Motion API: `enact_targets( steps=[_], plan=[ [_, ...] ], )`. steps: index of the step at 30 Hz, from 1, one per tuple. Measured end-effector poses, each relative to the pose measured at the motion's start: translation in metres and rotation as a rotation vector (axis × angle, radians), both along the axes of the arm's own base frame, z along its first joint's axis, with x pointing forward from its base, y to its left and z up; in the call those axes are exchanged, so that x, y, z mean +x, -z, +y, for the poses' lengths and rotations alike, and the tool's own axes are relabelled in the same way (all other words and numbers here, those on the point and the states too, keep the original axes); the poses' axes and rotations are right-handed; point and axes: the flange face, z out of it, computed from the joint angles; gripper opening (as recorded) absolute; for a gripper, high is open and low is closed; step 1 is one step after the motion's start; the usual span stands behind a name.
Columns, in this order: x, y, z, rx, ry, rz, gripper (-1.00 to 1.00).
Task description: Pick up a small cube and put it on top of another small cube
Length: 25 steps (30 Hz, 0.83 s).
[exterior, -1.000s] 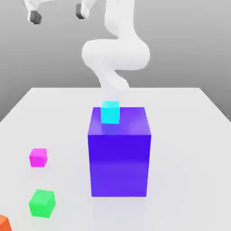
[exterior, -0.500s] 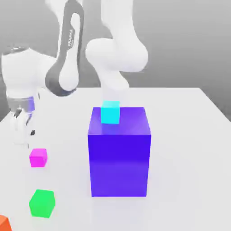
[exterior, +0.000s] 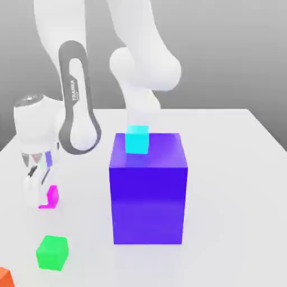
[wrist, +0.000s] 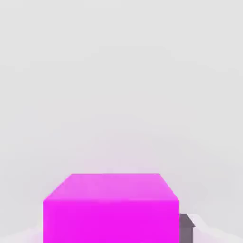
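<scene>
The small cube (exterior: pixel 52 196), plain magenta, rests on the white table (exterior: pixel 235 185) at the exterior view's left. My gripper (exterior: pixel 44 198) has come down over it, and a white finger covers the cube's left part. In the hand view the magenta cube (wrist: pixel 111 209) sits close up between the jaws, with one grey finger pad (wrist: pixel 187 228) against its side. The gripper is open around this cube, which still touches the table. A green small cube (exterior: pixel 52 253) lies nearer the front. A cyan small cube (exterior: pixel 137 139) sits on top of the big block.
A big blue-purple block (exterior: pixel 148 190) stands mid-table, carrying the cyan cube at its back edge. An orange-red object (exterior: pixel 4 278) pokes in at the front left corner. The arm's white links (exterior: pixel 75 106) rise behind the gripper.
The arm swung down from high above to the magenta cube. The jaws, open half a second ago, have not yet closed on the cube. No cube has shifted.
</scene>
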Motion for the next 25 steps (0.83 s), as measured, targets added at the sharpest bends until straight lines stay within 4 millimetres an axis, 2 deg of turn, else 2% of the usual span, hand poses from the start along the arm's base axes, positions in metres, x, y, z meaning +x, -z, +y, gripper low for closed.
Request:
enact_targets(
  steps=[5,6,11,16,18,21,22,25],
  plan=[
    [-0.001,-0.042,0.0,0.002,0.004,-0.001,-1.0],
    [0.01,-0.048,0.003,0.002,-0.02,-0.001,-1.0],
    [0.099,-0.07,0.024,-0.002,-0.187,0.005,-1.0],
    [0.189,-0.096,0.068,0.001,-0.341,0.001,-1.0],
    [0.202,-0.086,0.072,0.002,-0.355,-0.001,-1.0],
    [0.205,-0.05,0.073,0.002,-0.358,-0.001,-1.0],
    [0.205,-0.041,0.074,0.002,-0.358,-0.001,1.0],
    [0.205,-0.041,0.074,0.002,-0.358,-0.001,1.0]
  ],
)
